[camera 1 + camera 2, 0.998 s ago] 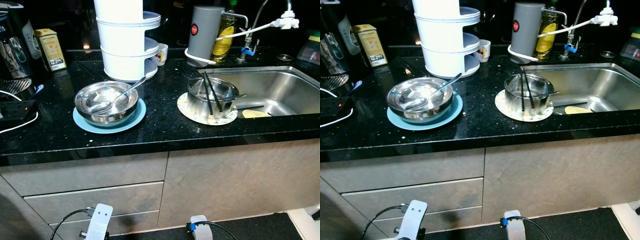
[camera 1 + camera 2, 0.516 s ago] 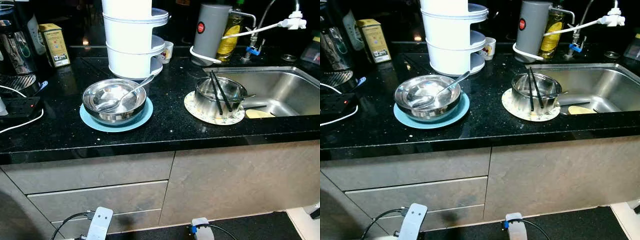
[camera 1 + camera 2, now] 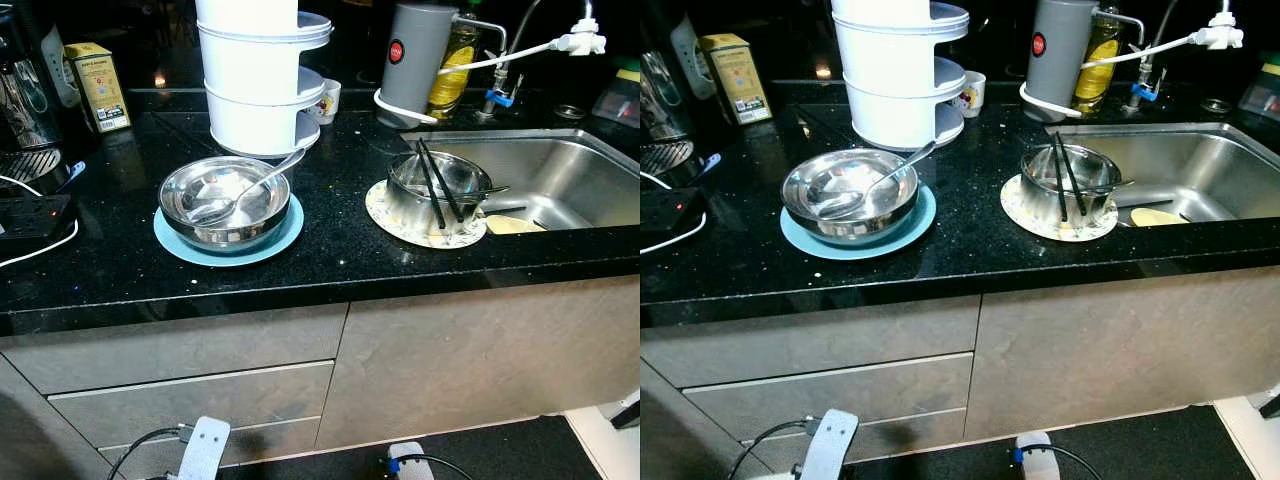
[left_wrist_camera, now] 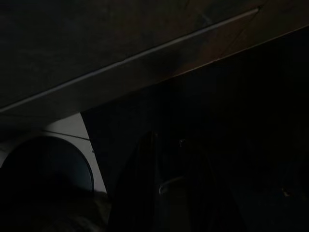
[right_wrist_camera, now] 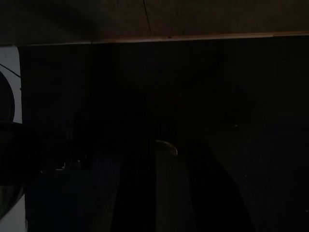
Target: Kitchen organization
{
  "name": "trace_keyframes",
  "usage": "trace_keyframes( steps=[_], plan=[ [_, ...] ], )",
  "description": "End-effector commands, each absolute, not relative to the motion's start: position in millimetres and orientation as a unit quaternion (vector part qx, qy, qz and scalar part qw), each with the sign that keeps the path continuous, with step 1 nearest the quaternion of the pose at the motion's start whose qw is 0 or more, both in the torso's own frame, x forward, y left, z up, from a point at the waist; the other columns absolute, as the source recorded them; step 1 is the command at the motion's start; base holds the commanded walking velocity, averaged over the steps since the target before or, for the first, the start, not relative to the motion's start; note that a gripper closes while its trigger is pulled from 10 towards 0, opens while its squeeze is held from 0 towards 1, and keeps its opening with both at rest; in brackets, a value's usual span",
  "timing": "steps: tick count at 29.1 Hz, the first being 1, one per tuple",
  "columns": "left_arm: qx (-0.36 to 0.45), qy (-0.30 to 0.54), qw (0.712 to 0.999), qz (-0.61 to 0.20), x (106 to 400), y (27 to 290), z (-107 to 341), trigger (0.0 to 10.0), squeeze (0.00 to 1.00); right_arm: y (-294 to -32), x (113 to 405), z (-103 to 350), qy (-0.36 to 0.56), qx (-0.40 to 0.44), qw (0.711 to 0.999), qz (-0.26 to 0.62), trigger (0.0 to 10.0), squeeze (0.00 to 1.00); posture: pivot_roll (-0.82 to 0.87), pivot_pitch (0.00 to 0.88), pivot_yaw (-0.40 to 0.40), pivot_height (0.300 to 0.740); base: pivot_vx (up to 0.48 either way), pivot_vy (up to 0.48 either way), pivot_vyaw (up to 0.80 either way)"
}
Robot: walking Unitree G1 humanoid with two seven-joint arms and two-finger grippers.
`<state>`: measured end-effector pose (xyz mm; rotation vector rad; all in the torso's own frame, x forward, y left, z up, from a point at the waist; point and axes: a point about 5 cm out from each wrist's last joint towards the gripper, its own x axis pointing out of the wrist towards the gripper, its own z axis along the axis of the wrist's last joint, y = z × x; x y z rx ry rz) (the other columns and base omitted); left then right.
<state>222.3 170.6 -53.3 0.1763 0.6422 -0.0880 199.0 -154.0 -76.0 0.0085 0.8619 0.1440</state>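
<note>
A steel bowl with a spoon in it sits on a light blue plate on the black counter. To its right, beside the sink, a second steel bowl holds two black chopsticks and rests on a patterned plate. Both arms hang idle below counter height in front of the cabinet. The left gripper and right gripper are only dim shapes in the dark wrist views.
A white tiered rack stands behind the left bowl, with a small mug beside it. A grey jug and oil bottle stand by the faucet. At the left are a yellow box, a coffee machine and a power strip.
The whole picture has drifted slightly, so the camera moved. Bowls, plates and utensils keep their places on the counter.
</note>
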Motion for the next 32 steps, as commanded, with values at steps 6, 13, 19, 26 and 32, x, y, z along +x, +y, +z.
trace_keyframes(
  steps=[6,13,19,26,32],
  plan=[
    [0.099,0.329,0.938,-0.046,217.1,178.3,-57.0,10.0,0.00,-158.1,188.4,-81.4,0.425,0.025,0.904,0.040,10.0,0.00,0.00,0.098,-0.051,0.740,0.000,0.000,0.00],
    [0.107,0.332,0.936,-0.052,216.3,180.3,-57.5,10.0,0.00,-160.1,184.0,-82.6,0.413,0.058,0.909,0.008,10.0,0.00,0.00,0.095,-0.041,0.740,0.000,0.000,0.00],
    [0.112,0.333,0.935,-0.049,214.7,184.8,-57.8,10.0,0.00,-160.1,182.8,-82.5,0.406,0.066,0.911,0.003,10.0,0.00,0.01,0.098,-0.035,0.740,0.000,0.000,0.00],
    [0.113,0.323,0.939,-0.033,216.4,193.5,-54.2,10.0,0.00,-157.3,186.3,-80.8,0.398,0.083,0.914,-0.001,10.0,0.00,0.06,0.125,-0.036,0.740,0.000,0.000,0.00],
    [0.113,0.316,0.941,-0.048,220.9,174.9,-54.2,10.0,0.00,-170.3,187.3,-80.5,0.415,0.040,0.909,0.016,10.0,0.00,0.00,0.112,-0.070,0.740,0.000,0.000,0.00]
  ],
)
